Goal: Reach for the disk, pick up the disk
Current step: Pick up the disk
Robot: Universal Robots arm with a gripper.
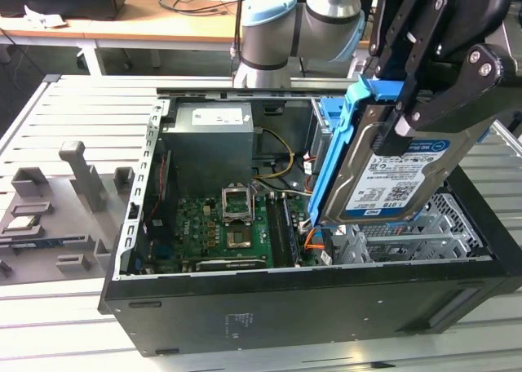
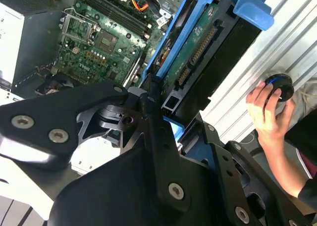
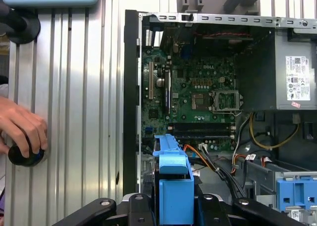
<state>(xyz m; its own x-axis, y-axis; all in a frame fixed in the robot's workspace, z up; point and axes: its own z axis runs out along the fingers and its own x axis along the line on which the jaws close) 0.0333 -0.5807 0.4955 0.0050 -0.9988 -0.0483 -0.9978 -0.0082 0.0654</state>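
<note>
The disk (image 1: 390, 179) hangs tilted above the right side of the open computer case, label facing the exterior camera and a blue rail (image 1: 338, 148) along its edge. My gripper (image 1: 418, 103) is shut on its upper part, black fingers clamped on both faces. In the second wrist view the disk (image 2: 205, 52) shows its dark underside and connector between the black finger links. The first wrist view shows its blue rail end (image 3: 173, 186) between the gripper's links.
The black computer case (image 1: 245, 307) lies open, with the motherboard (image 1: 224, 225), power supply (image 1: 210, 148) and grey drive cage (image 1: 408, 241) inside. A grey fixture tray (image 1: 57, 217) sits at the exterior view's left. A person's hand (image 3: 22, 127) rests on a black knob beside the case.
</note>
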